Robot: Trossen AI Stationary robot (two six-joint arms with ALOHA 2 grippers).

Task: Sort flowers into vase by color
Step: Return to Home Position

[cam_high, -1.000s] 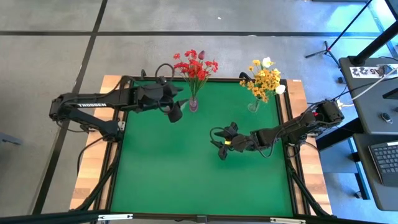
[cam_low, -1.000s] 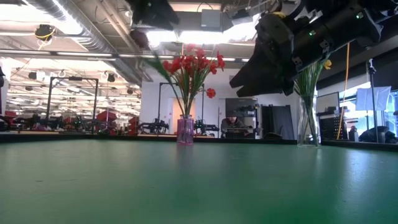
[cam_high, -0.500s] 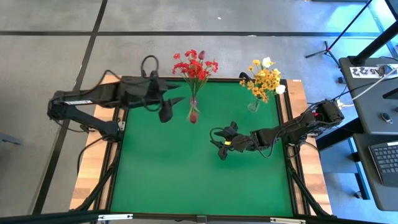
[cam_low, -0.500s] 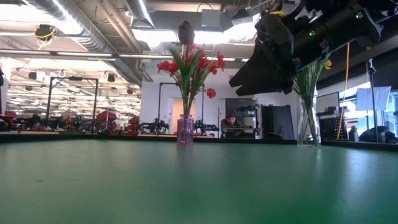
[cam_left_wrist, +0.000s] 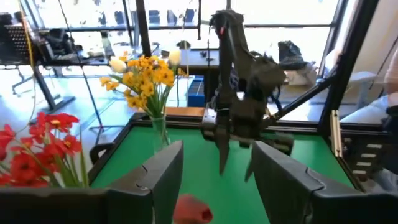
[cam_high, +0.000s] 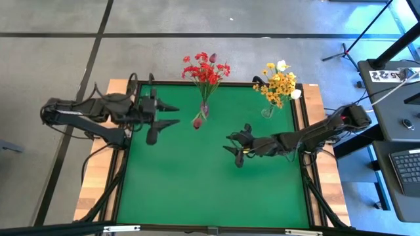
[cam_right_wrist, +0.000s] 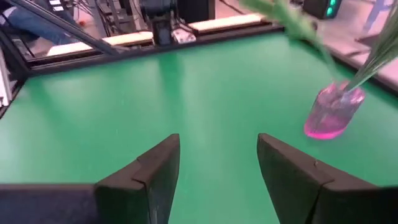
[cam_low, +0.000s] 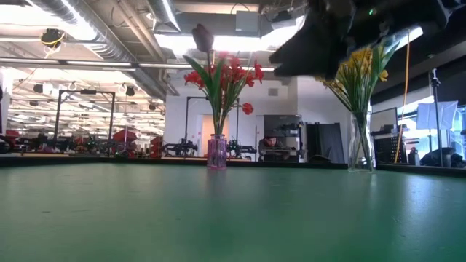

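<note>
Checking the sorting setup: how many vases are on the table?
2. The pink vase with red flowers, far edge, middle; the clear vase with yellow flowers, far right corner.

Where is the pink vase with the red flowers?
In the high view, the pink vase stands near the green table's far edge, between the left gripper and the clear vase of yellow flowers.

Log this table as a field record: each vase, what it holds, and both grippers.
pink transparent vase: back of green table, holds red blossom clusters and a leaning dark red bud
clear glass vase: back right, holds yellow-orange blossom clusters
left gripper: open, empty, left of the pink vase
right gripper: open, empty, above table middle
</note>
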